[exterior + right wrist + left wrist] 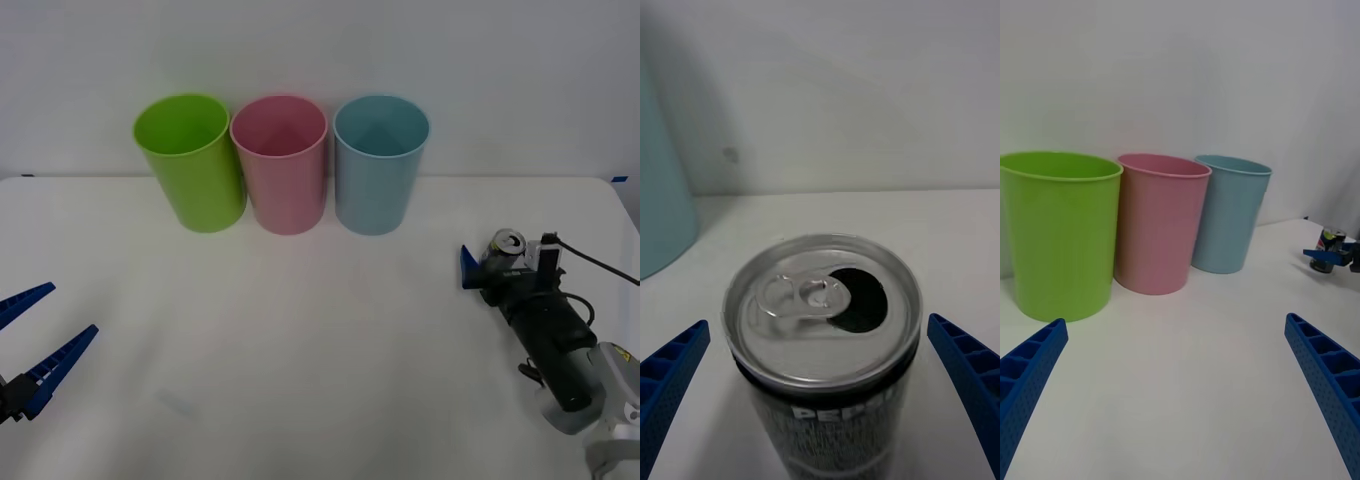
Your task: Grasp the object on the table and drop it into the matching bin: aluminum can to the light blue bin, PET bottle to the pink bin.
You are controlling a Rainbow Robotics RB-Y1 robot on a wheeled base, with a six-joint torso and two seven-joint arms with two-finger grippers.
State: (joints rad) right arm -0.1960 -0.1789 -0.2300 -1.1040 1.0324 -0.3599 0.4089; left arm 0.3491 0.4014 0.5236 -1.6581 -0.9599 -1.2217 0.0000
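Note:
The aluminum can stands upright on the white table at the right, dark with a silver top and an opened pull tab. My right gripper is open around it, one blue finger on each side with a small gap to the can. The light blue bin stands at the back, to the left of the can and beyond it. The pink bin is beside it. My left gripper hangs open at the near left, holding nothing.
A lime green bin stands left of the pink one, the three in a row along the back wall. From the left wrist view the green, pink and blue bins stand ahead. White tabletop stretches between the arms.

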